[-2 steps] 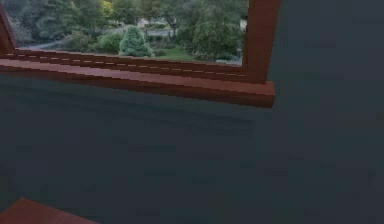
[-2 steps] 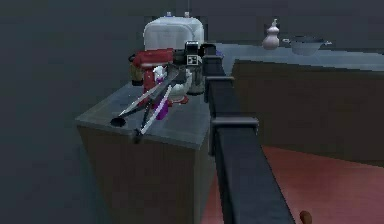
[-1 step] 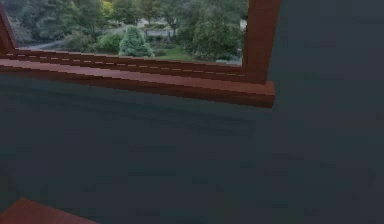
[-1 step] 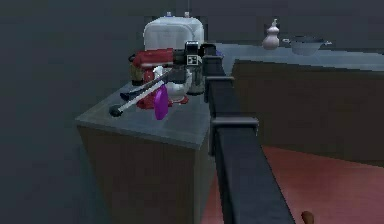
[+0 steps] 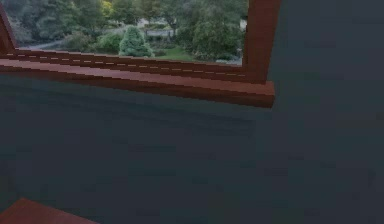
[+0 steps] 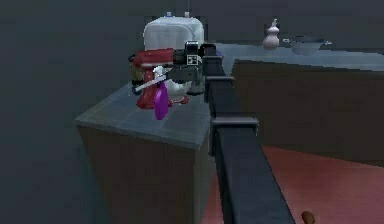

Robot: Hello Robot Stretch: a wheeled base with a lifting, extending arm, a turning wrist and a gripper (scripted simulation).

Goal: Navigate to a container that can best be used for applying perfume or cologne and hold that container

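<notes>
Fwd view: a dark blue-grey painted wall (image 5: 150, 150) takes most of it. Across its upper part runs a wide window w/ red-brown wooden frame (image 5: 258, 40) and a thick sill, w/ green trees and a pale house outside. A flat red-brown patch (image 5: 30, 212) sits at that view's near left corner; can't tell what it is. Arm side view: near left is a boxy cabinet w/ flat grey top (image 6: 120, 115), far right a longer dark counter w/ grey top (image 6: 300, 95), and near right a red-brown floor (image 6: 320, 175). The dark square-section arm bar (image 6: 235, 150) runs from the near edge out to the cabinet's far right corner. At the cabinet's far side stand a white boxy appliance (image 6: 170, 35) and, in front of it, a red stand mixer. On the long counter sit a shallow grey metal bowl (image 6: 308, 44) and, left of it and apart, a small white gourd-shaped vase (image 6: 270, 37). At the arm's far end are two white squares w/ black marks (image 6: 190, 65); left of them is the dark two-finger gripper (image 6: 148, 78), in front of the appliance. Task thing: a small purple tilted bottle (image 6: 160, 102) shows just below the gripper's end, over the cabinet top. Can't tell if it hangs or rests there, so can't tell whether the gripper holds it, nor whether the fingers are apart or together.
</notes>
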